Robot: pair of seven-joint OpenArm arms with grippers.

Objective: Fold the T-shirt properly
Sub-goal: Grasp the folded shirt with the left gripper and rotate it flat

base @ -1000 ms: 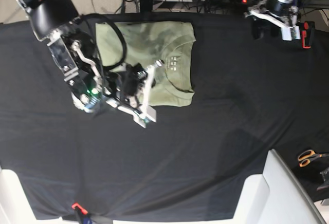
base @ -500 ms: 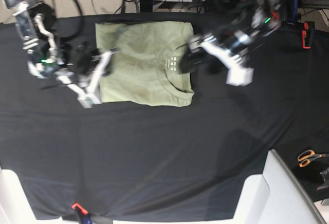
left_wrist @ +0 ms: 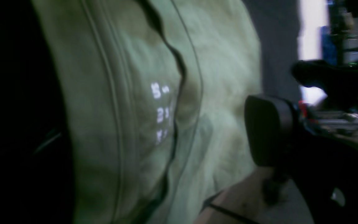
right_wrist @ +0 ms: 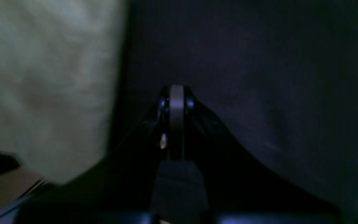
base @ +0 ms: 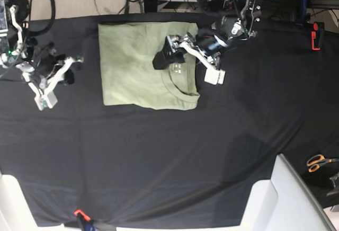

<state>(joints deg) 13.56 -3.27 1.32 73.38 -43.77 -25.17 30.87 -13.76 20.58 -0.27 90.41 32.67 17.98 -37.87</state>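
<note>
Jaws of the left gripper (base: 188,61), now spread empty over T-shirt (base: 135,67); right gripper (base: 50,77) withdrawn, closed.

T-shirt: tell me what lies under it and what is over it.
The T-shirt lies folded on the black table cloth, which shows all around it. The left pincer, open, is over its collar area. What the cloth covers beneath the shirt cannot be seen.
</note>
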